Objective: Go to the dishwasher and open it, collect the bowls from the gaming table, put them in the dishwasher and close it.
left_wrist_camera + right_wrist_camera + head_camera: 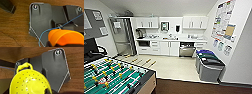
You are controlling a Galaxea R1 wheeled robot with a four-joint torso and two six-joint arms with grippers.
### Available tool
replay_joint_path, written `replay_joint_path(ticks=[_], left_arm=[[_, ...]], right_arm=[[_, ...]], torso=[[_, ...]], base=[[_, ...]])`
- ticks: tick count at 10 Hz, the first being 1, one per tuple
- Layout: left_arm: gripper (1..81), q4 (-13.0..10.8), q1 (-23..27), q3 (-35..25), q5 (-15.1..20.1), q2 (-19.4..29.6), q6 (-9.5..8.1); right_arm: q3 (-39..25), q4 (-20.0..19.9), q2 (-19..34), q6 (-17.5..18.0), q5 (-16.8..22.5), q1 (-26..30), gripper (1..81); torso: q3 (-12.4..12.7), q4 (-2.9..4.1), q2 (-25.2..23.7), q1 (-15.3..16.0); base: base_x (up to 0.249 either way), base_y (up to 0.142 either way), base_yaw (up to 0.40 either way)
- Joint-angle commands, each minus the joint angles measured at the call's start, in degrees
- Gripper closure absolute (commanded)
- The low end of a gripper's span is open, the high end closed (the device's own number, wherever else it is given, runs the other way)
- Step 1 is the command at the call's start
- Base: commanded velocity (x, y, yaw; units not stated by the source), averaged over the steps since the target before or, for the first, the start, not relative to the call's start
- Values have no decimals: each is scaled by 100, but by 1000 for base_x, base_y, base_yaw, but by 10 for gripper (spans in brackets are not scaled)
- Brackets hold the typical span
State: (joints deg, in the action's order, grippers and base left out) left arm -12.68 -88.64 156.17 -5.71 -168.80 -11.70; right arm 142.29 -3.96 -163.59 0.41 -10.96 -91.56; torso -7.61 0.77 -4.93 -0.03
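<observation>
Open pale floor (169, 66) runs unobstructed to the dishwasher (186, 50), its steel front closed beneath the counter. Two grey bins (209, 65) crowd the right wall; the football table (114, 77) blocks the near left.

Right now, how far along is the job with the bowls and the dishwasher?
Collecting looks at least partly done: an orange bowl sits close at the left wrist, and a yellow perforated bowl at the right wrist. In hand: apparently carrying them, with the gaming table beside the robot. Left: loading and closing the dishwasher, far ahead. I cannot tell whether its door is open.
</observation>
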Motion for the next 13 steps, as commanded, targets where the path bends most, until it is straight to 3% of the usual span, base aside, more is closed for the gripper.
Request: replay_joint_path(ticks=[1, 13], left_arm=[[811, -68, 211, 19, 298, 30, 54], [811, -42, 219, 19, 289, 13, 45]], right_arm=[[-9, 71, 78, -15, 279, 221, 811], [0, 71, 69, -15, 279, 265, 811]], torso=[[0, 0, -2, 3], [0, 0, 0, 3]], base=[[175, -73, 0], [178, -69, 0]])
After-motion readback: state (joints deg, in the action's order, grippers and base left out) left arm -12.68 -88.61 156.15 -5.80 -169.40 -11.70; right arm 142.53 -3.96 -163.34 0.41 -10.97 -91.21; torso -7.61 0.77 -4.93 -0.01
